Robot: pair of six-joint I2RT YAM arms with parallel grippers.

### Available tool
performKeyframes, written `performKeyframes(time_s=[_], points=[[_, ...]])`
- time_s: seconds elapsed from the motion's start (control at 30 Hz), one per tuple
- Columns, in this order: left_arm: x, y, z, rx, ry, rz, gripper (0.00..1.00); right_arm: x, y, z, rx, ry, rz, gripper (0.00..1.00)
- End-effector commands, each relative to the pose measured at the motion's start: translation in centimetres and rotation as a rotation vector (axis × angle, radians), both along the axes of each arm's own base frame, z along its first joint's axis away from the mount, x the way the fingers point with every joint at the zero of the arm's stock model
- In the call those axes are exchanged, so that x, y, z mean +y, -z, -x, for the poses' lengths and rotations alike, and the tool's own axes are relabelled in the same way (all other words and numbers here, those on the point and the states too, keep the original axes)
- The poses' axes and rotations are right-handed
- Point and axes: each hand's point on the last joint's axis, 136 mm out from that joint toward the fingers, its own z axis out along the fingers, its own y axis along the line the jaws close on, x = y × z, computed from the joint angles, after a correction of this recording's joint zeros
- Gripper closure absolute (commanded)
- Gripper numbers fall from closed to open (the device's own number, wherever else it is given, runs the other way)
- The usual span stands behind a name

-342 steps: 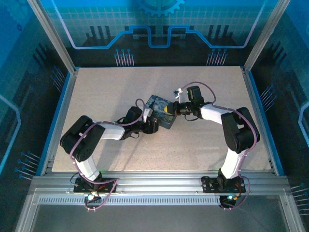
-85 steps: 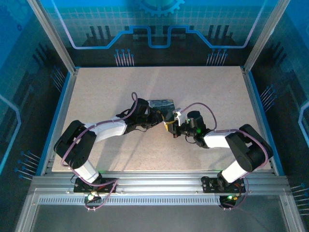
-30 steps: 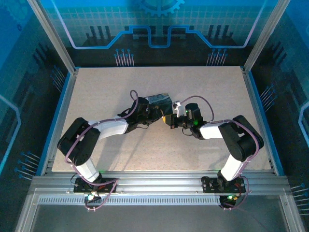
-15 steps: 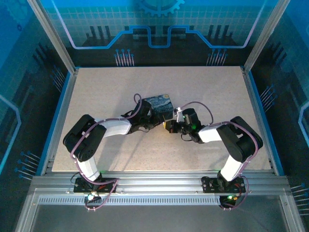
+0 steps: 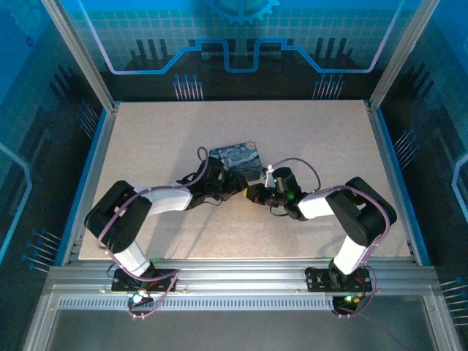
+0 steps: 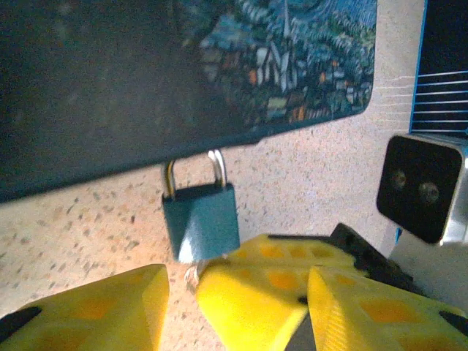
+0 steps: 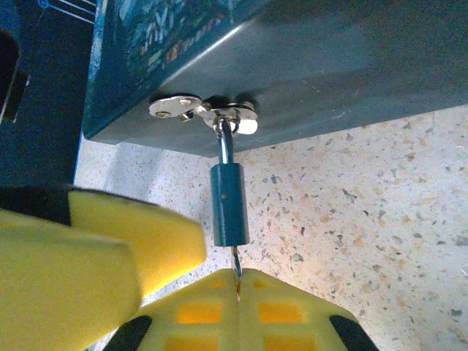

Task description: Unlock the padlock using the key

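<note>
The small blue padlock (image 6: pixel 201 219) hangs by its silver shackle from the hasp (image 7: pixel 208 110) on the side of the Starry Night tin (image 5: pixel 235 157). Seen side-on, the padlock (image 7: pixel 229 205) has the thin key (image 7: pixel 236 259) pushed into its bottom end. My right gripper (image 7: pixel 239 281) is shut on the key's other end. My left gripper (image 6: pixel 238 314) is open, its yellow fingers (image 6: pixel 88 307) spread just below the padlock, with the right gripper's tips between them. It touches neither padlock nor key. Both grippers (image 5: pixel 245 191) meet at the tin's near edge.
The tin (image 6: pixel 183 73) lies flat on the speckled table (image 5: pixel 314 139) near its middle, printed lid up. The left finger (image 7: pixel 95 248) crowds the space left of the padlock. A blue rim and metal posts border the table.
The left gripper's jaws have opened and let go at the padlock. The tin has dropped from a tilted stand to lying flat. The right gripper stays shut on the key.
</note>
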Motion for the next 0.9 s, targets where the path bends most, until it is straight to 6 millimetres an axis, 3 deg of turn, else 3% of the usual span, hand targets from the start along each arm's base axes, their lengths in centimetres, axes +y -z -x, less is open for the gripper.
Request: performKeyframes(time_s=[0.0,0.23,0.5,0.87], points=[[0.6,-0.7,0.5,0.001,-0.046,0.059,0.46,0.2,0.1,0.8,0.031,0.015,-0.009,1.0],[1.9,-0.1,0.6,-0.006,-0.168,0.155,0.49,0.4,0.0,1.3,0.077,0.027,-0.032,1.0],[1.2,-0.2,0.0,0.008,-0.186,0.215,0.48,0.5,0.3,1.4,0.088,0.03,-0.032,1.0],[0.5,1.2,-1.2,0.034,-0.245,0.327,0.51,0.5,0.1,1.3,0.086,0.033,-0.035,1.0]])
